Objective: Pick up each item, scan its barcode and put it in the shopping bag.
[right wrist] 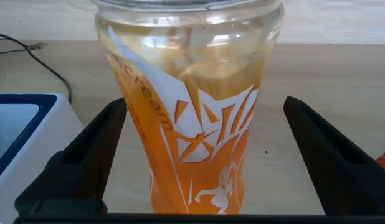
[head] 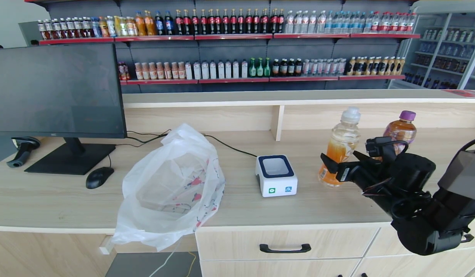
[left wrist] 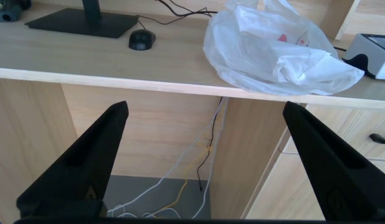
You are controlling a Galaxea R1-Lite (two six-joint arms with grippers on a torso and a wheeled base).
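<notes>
Right gripper (head: 350, 157) sits at counter height, jaws spread and straddling the orange bottle (head: 343, 140) with a gap on each side (no contact visible in the wrist view). 2 bottles total, both upright at the counter's right end, with the purple-cap bottle (head: 400, 130) just behind the orange one; 1 scanner (head: 276, 176) to their left, then 1 bag (head: 172, 188) slumped over the counter (head: 49, 200) edge. Left gripper (left wrist: 199, 162) is at counter height, jaws wide apart, holding nothing.
</notes>
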